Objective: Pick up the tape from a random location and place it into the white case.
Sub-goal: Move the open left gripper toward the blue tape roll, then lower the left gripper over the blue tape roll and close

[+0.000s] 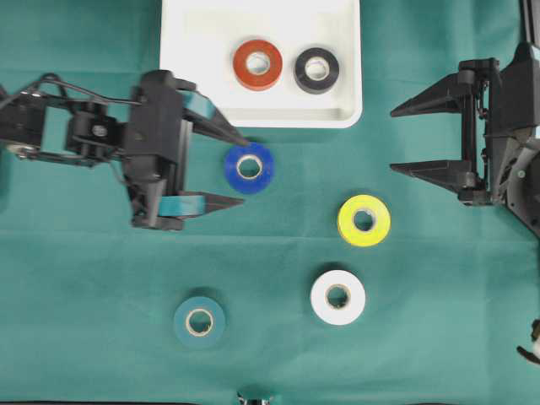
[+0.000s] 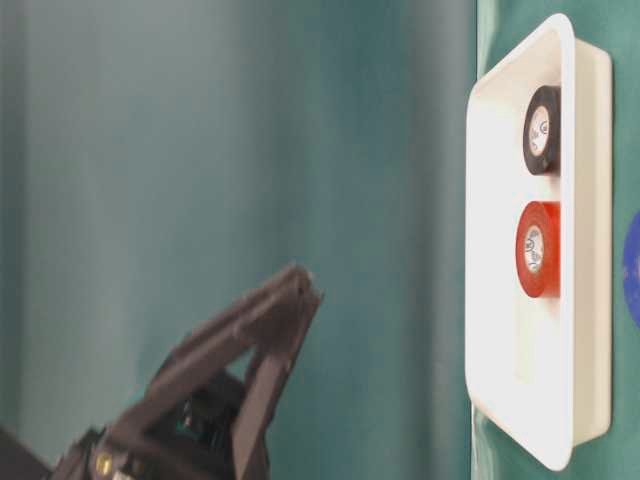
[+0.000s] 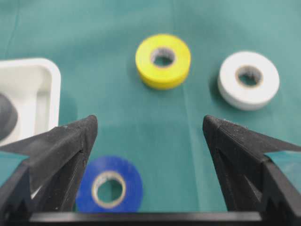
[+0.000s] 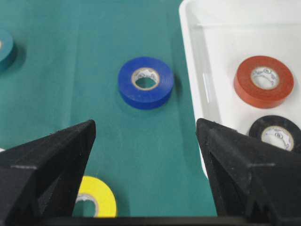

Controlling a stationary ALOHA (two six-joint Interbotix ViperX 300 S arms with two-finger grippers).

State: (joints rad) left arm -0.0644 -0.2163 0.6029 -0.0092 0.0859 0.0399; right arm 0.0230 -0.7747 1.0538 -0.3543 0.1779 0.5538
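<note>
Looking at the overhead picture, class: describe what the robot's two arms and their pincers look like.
Both arms are black. The left pincer has long pointed black fingers with teal tape strips near their bases; thin black cables loop over its arm. The right pincer has matching black wedge-shaped fingers.

Green cloth (image 1: 84, 278) over whole tabletop, matte, faint straight fold lines across it, creases visible in both wrist views too; small dark shiny bit (image 1: 254, 398) cut off at bottom edge of overhead view, unidentifiable; small white piece (image 1: 533, 350) at lower right edge, partly out of frame; blurred teal backdrop (image 2: 200, 150) in table-level view
</note>
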